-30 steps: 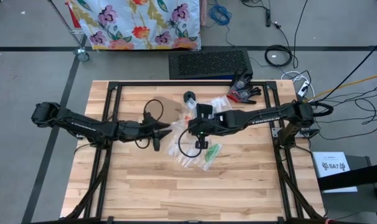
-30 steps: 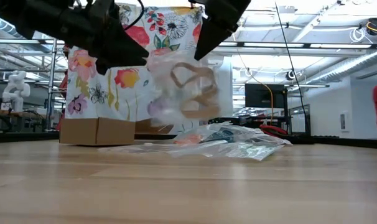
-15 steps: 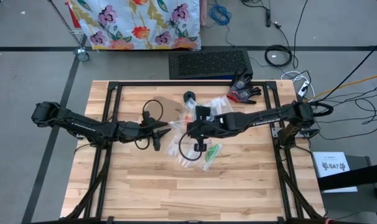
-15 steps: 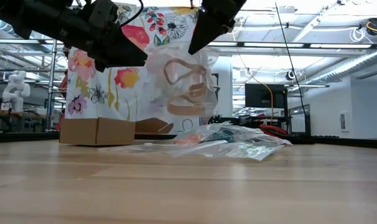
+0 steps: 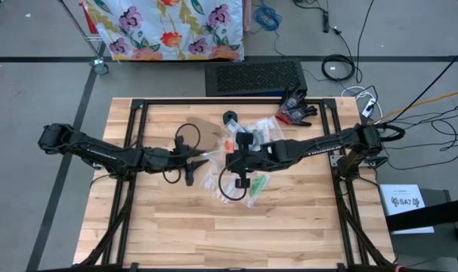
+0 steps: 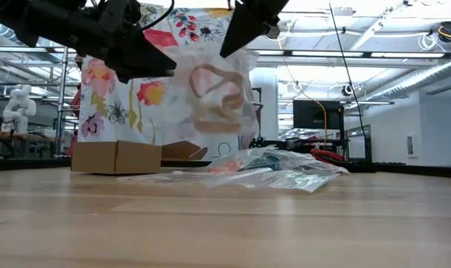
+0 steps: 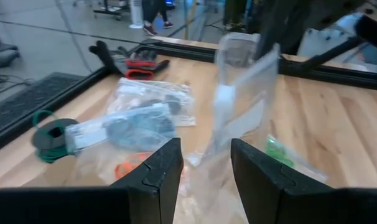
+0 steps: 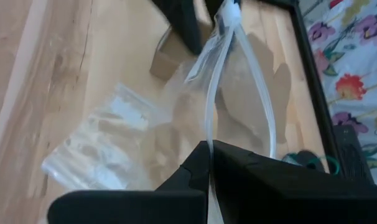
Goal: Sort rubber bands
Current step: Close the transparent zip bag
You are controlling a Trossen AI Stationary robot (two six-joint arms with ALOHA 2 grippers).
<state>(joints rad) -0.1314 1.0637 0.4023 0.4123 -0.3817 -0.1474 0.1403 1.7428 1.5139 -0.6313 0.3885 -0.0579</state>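
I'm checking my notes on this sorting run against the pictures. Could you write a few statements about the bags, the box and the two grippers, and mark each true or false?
1. The right gripper is shut on a clear bag held up off the table. True.
2. The bag in the air holds green rubber bands. False: the tan rubber bands show inside it.
3. The left gripper is open, with the hanging bag's edge in front of its fingers. True.
4. No other bags lie on the table. False: a pile of clear bags rests on the wood below.
5. A small cardboard box sits on the table. True.
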